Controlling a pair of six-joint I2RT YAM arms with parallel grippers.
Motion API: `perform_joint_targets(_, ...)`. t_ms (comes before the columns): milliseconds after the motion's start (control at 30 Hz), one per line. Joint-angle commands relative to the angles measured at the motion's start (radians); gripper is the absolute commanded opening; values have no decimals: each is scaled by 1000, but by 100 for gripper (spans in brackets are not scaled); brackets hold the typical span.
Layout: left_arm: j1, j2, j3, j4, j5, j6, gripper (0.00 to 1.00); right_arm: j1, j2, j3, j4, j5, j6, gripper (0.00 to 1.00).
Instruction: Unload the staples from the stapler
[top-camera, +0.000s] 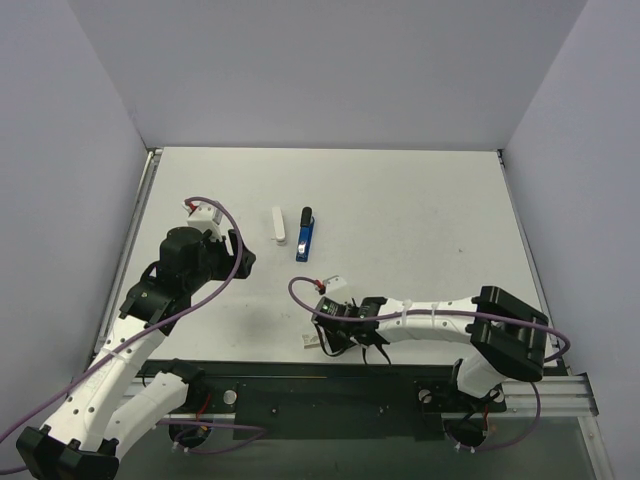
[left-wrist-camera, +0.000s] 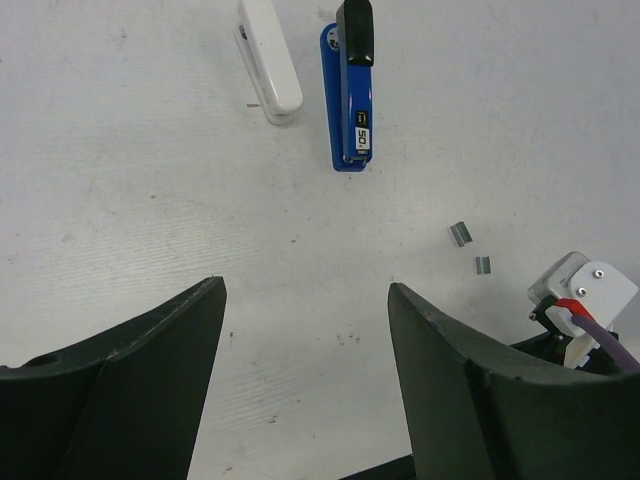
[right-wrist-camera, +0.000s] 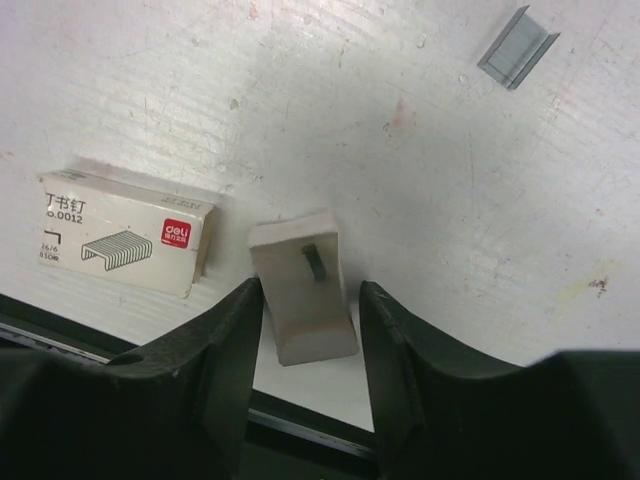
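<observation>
**Right gripper** (right-wrist-camera: 312, 295): nearest item, at the front edge of the table (top-camera: 420, 220), well to the near side of the stapler. Its fingers (right-wrist-camera: 215, 350) stand part-way apart on either side of a small cardboard tray (right-wrist-camera: 310, 325). Whether they pinch the tray or only flank it cannot be told.

**Staples** (right-wrist-camera: 313, 262): one short grey clump lies inside the tray. More staples (left-wrist-camera: 460, 233) lie loose on the bare table between the tray and the stapler.

**Staple box** (right-wrist-camera: 125, 240): printed carton lying flat just beside the tray, also on the stapler's near side.

**Left gripper** (left-wrist-camera: 305, 288): hovers to the left of the stapler and slightly nearer. Fingers wide, nothing between them.

**Stapler** (left-wrist-camera: 350, 110): blue, lying flat at mid-table with its black end pointing away, apart from both grippers. Whether anything remains inside cannot be seen.

**White bar** (left-wrist-camera: 270, 55): just left of the stapler, roughly parallel to it and not touching. Its identity is unclear.

**Step, as judged:** the staples appear to be out of the stapler and are being gathered into the tray.

**Next move, as judged:** picking up the loose clumps. They are thin and lie flat, so this calls for a narrow pinch set low against the table.
</observation>
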Motion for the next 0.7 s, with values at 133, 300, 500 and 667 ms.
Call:
perform_joint_targets(133,18,-9,2,29,9,13,76,-41,35,47,-52,41,-70,33)
perform_joint_targets(300,31,-3,4,29,10,13,76,-107,40,41,-29,12,-130,27)
perform_joint_targets(500,40,2,2,30,14,12,76,-188,58,71,35,-88,-234,27)
perform_joint_targets(667,49,3,1,33,14,10,76,-222,129,157,42,-143,-370,28)
